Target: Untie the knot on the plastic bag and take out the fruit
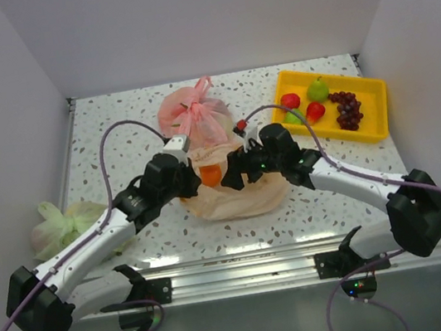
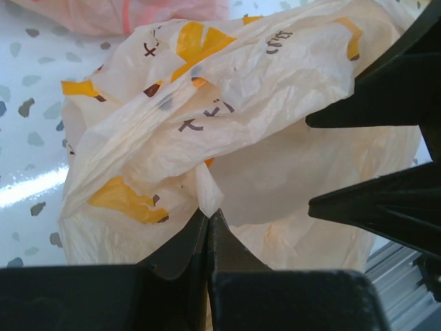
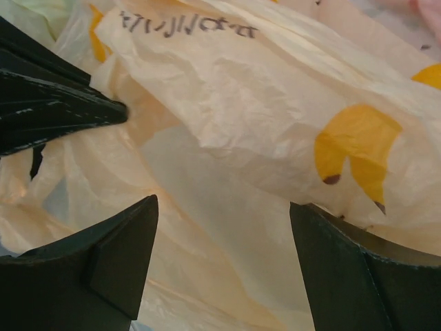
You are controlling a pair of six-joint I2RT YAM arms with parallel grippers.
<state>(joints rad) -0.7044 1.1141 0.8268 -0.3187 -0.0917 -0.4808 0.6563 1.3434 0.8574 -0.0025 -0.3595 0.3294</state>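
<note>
The peach-orange plastic bag (image 1: 238, 198) lies crumpled in the middle of the table, with both grippers at its top. My left gripper (image 1: 192, 177) is shut on a fold of the bag's film (image 2: 208, 212). Just right of it, my right gripper (image 1: 234, 168) stands open over the bag's film (image 3: 222, 204) with nothing pinched. An orange fruit (image 1: 210, 174) shows between the two grippers at the bag's top. I cannot make out the knot. More fruit lies in the yellow tray (image 1: 371, 99): red apple (image 1: 290, 101), green pear (image 1: 317, 88), purple grapes (image 1: 347, 109).
A smaller pink bag (image 1: 190, 118) stands just behind the peach-orange bag. A pale green bag (image 1: 63, 223) lies at the left table edge beside my left arm. White walls close off the left, back and right sides.
</note>
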